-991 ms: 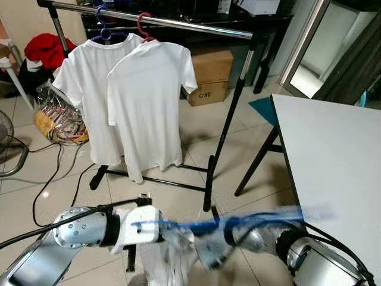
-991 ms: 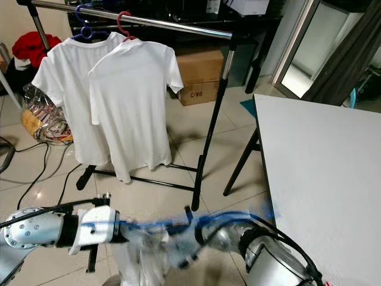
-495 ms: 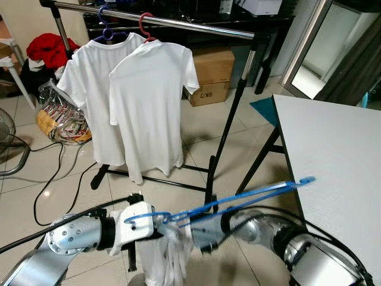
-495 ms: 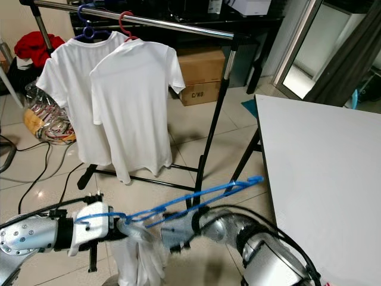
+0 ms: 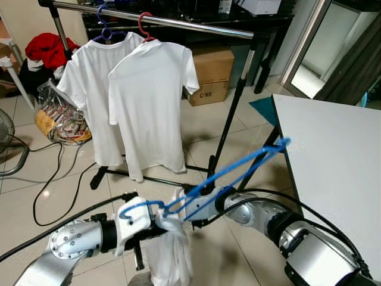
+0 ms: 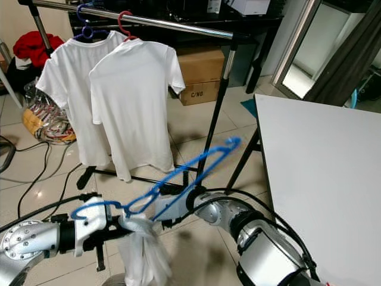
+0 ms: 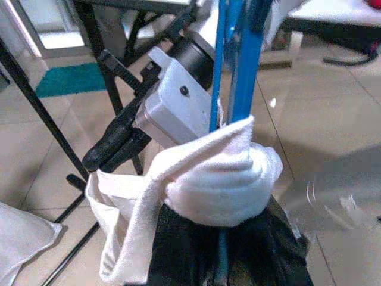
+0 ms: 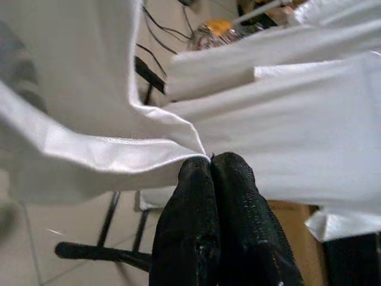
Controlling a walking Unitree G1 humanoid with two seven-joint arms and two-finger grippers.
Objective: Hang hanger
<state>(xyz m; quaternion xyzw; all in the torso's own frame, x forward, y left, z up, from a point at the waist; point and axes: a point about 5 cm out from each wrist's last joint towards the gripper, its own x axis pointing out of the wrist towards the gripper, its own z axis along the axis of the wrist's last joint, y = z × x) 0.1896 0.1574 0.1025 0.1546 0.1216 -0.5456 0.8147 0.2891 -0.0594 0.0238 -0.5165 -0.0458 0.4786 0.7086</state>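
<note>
Left end effector (image 5: 156, 221) grips the blue hanger (image 5: 229, 170) at its hook end, white shirt (image 5: 169, 250) bunched below. Right end effector (image 8: 211, 170) is clenched on the shirt's edge. Hanger tilts up toward the rack (image 5: 178, 22).

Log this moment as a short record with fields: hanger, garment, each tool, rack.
hanger: blue hanger, tilted, far end raised toward the table
garment: white shirt bunched under the hanger's hook end
left tool: at the hook end, holding hanger and cloth
right tool: shut, pinching a fold of the shirt
rack: rail holds two white T-shirts on hangers
</note>
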